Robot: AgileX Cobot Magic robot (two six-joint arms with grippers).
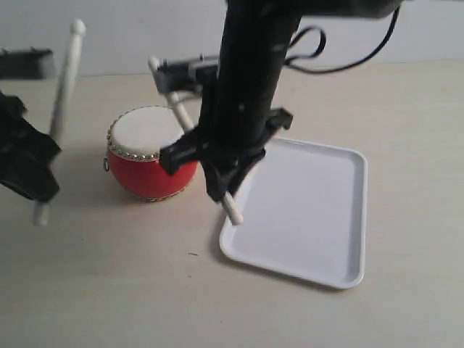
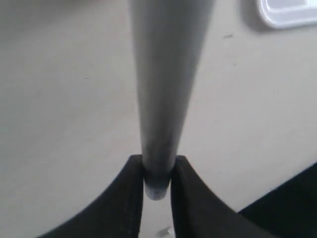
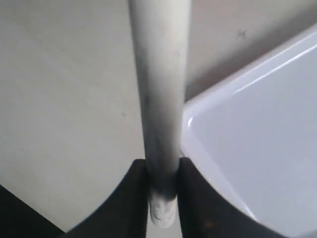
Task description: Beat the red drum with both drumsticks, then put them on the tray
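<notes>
The red drum with its cream skin stands left of centre on the table. The white tray lies to its right. My left gripper is shut on one drumstick, held steeply with the rounded tip high, left of the drum and off it. My right gripper is shut on the other drumstick. That stick slants over the drum's right side, and its lower end hangs above the tray's near left corner.
The pale table spreads in front of the drum and tray. The right arm's black body hides the tray's far left part. A dark cable loops behind it. A tray corner shows in the left wrist view.
</notes>
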